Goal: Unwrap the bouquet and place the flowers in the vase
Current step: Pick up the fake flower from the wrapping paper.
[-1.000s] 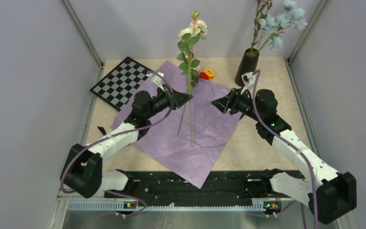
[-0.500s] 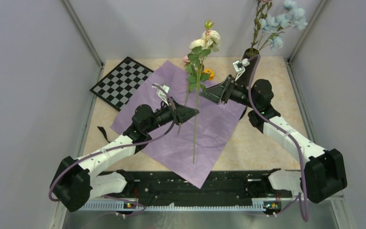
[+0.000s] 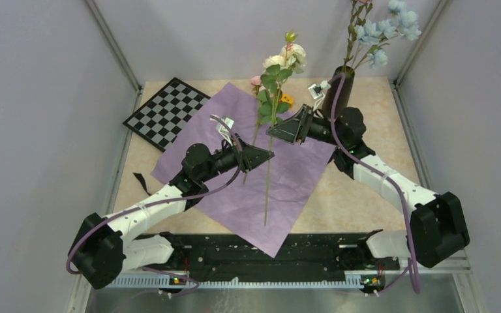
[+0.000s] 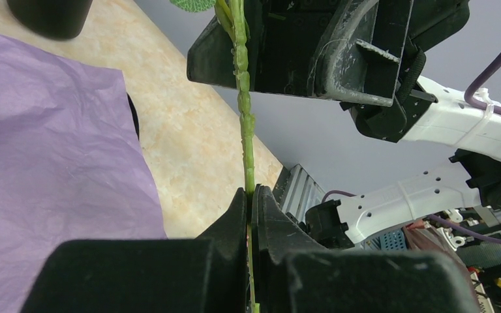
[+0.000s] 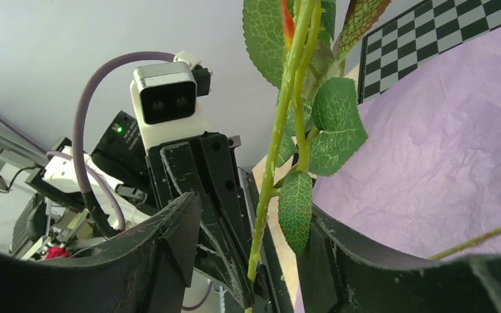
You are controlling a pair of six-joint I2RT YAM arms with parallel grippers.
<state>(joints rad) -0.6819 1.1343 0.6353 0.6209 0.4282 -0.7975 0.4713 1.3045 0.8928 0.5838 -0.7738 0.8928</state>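
left claw is pinched tight on the white-headed flower stem, holding it upright over the middle of the wrapping paper spread on the desk. right claw stands wide, a jaw on either side of the same stem higher up, just under the leaves, not yet closed on it. the vase sits at the far right corner of the desk with blue flowers already in it. it looks like a handover. to do it well, the right claw should close on bare stem rather than a leaf, and squarely, so the stem does not twist; only once that hold is firm should the left let go. the long tail below must then be lifted clear of the vase's rim and steered in beside the blue stems without tipping the narrow vase. a second thin stem with a pink bud shows alongside; whether it is in the grip i cannot tell
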